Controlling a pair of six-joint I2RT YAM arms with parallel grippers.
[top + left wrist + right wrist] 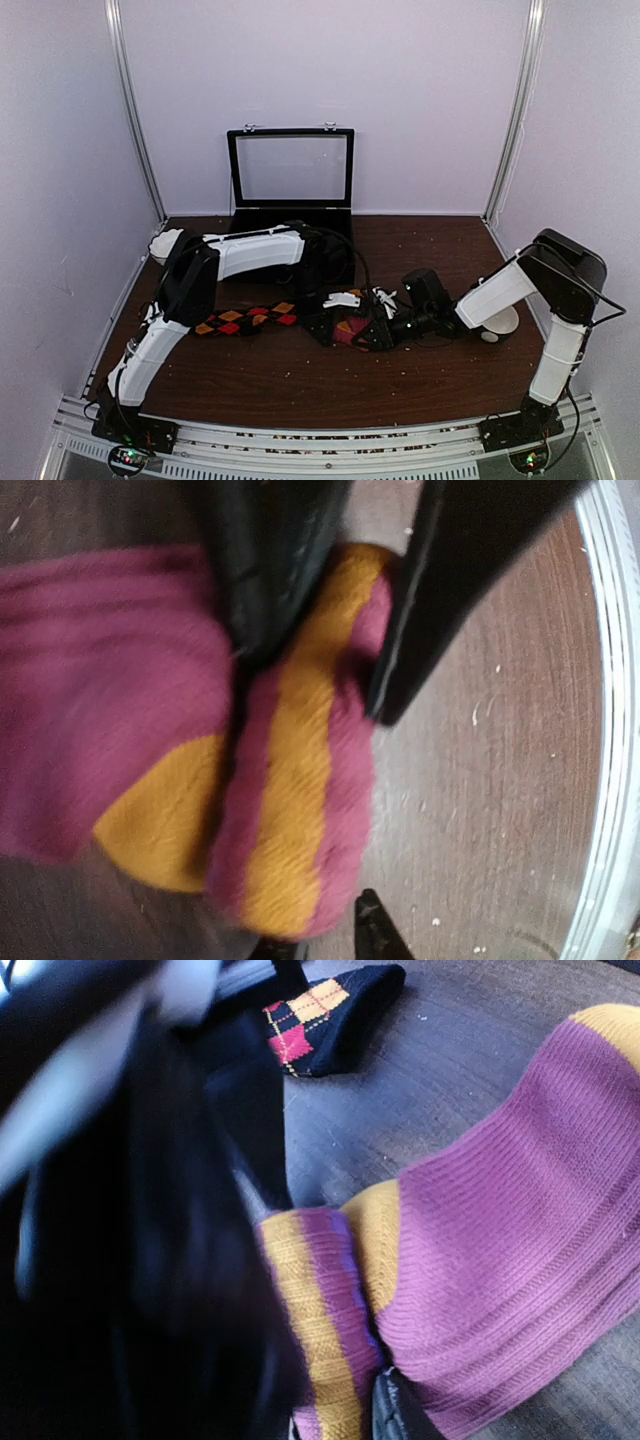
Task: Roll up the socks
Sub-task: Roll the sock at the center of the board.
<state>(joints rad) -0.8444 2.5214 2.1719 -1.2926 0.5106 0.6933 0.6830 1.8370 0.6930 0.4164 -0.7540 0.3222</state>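
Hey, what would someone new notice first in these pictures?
A magenta-pink ribbed fabric sock with orange stripes, pinched centre-stage by the left claw and right claw. Left of it lies a black fabric sock with red and orange argyle diamonds; behind stands an open black window-lidded case.

The top view is lit softly and evenly, with the pale walls tinted lilac and only faint shadows cast on the dark table (300,385). In both wrist views the pink sock (100,680) is shown fairly sharp, while the black jaws close to the lens are blurred, and the rail (610,730) is bent by edge distortion.
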